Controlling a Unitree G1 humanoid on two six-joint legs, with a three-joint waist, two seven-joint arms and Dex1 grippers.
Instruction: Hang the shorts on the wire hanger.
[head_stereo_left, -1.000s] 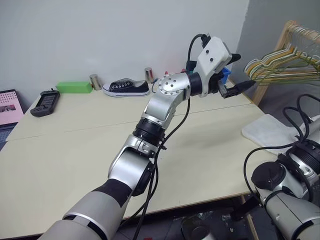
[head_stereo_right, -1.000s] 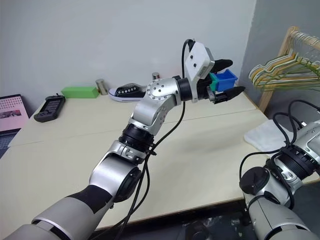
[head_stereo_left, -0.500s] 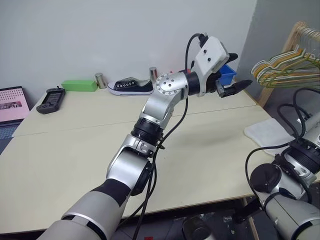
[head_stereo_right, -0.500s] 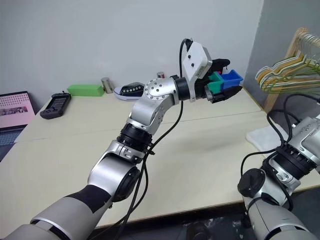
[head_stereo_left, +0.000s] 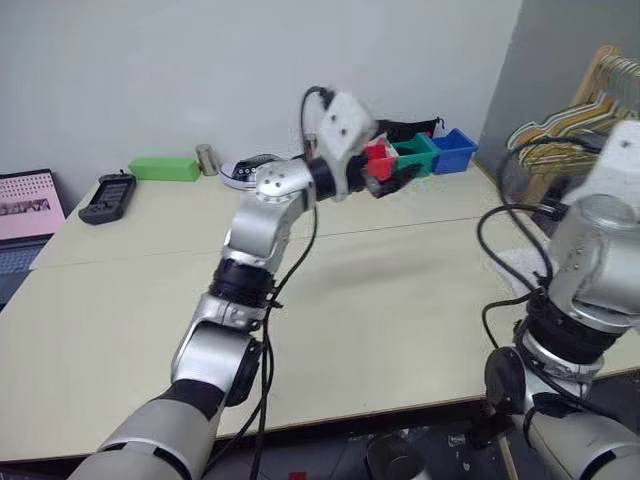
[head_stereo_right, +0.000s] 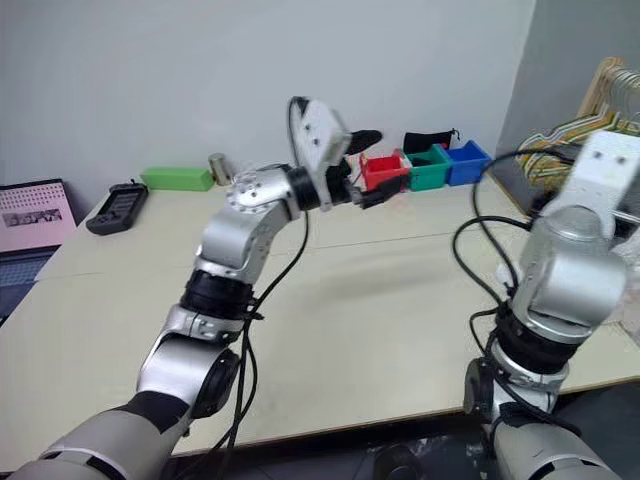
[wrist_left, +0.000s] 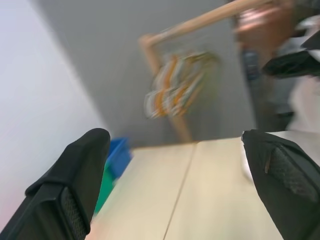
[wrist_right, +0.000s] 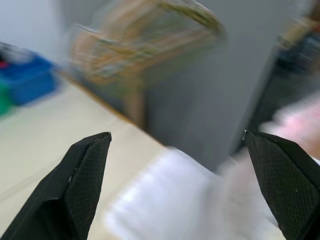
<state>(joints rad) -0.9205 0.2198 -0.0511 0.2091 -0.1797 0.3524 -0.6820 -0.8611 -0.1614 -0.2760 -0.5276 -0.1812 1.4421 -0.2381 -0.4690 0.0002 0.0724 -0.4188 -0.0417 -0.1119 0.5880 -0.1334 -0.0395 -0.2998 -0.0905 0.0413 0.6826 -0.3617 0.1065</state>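
Note:
The shorts (wrist_right: 167, 200) lie as a white bundle at the table's right edge, partly hidden behind my right arm (head_stereo_left: 595, 240) in the left eye view. They sit just below and ahead of my right gripper (wrist_right: 177, 135), which is open and empty. Several hangers (head_stereo_left: 565, 118) hang on a wooden rack (head_stereo_right: 600, 85) beyond the table's right end. They are blurred, so I cannot pick out the wire hanger among them. My left gripper (head_stereo_left: 388, 178) is open and empty, held above the table in front of the coloured bins and pointing toward the rack.
Red (head_stereo_left: 380, 155), green (head_stereo_left: 415, 152) and blue (head_stereo_left: 452, 148) bins stand at the table's back right. A black shoe (head_stereo_left: 245, 170), a metal can (head_stereo_left: 205, 158), a green box (head_stereo_left: 163, 168), a dark handset (head_stereo_left: 108, 195) and a laptop (head_stereo_left: 25, 205) line the back and left.
My left arm has swung to the left and a little lower, from near the rack to in front of the bins. My right arm has risen and come in leftward. The camera has shifted.

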